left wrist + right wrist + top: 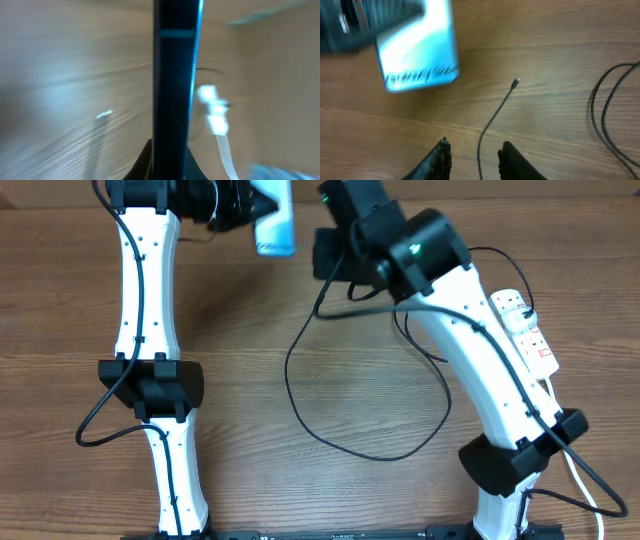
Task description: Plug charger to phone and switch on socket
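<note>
1. Far left: note the left gripper (250,212) clenched on the phone (276,225), apparently clear of the wooden table (240,390), lettered short edge turned toward the other arm. Slim, glassy slab with a pale blue screen and smooth sides. Expect a slip or twist in that grip under any sideways push at the port.
2. Centre, far side: find the right gripper (474,152) with jaws parted, pinching nothing, high above the charger (492,120) flat on the wood. Thin, limp, black cable ending in a small connector tip (516,82), near the phone yet apart from it.
3. Main hazard here: closing too far back from that tip, leaving a floppy end to buckle against the glass rather than enter. Cannot tell tip orientation or port position through the blur.
4. Centre, near side: watch the wide slack loop of the same cable close under the right arm, liable to snag or drag on a lift.
5. Far right: see the socket (525,330), a white hard-plastic strip with a red-and-white label, partly beneath the right arm and well apart from the phone. Switch position too small to read. Beware shoving the light strip instead of tipping its switch.
</note>
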Tool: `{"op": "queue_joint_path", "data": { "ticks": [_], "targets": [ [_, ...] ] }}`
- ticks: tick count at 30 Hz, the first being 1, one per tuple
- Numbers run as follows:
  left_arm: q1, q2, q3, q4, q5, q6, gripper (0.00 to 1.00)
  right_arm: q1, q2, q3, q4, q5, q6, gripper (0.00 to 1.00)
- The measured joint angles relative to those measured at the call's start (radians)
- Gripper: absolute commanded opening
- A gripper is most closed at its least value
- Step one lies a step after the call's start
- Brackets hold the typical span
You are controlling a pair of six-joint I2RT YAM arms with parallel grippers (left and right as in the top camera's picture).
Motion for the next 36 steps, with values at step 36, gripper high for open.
{"op": "queue_joint_path", "data": {
  "ticks": [36],
  "targets": [
    [-0.023,0.0,0.0,-0.252,-0.69,-0.077,0.04,-0.03,0.52,0.002,0.203,0.062,0.274,0.54]
  ]
}}
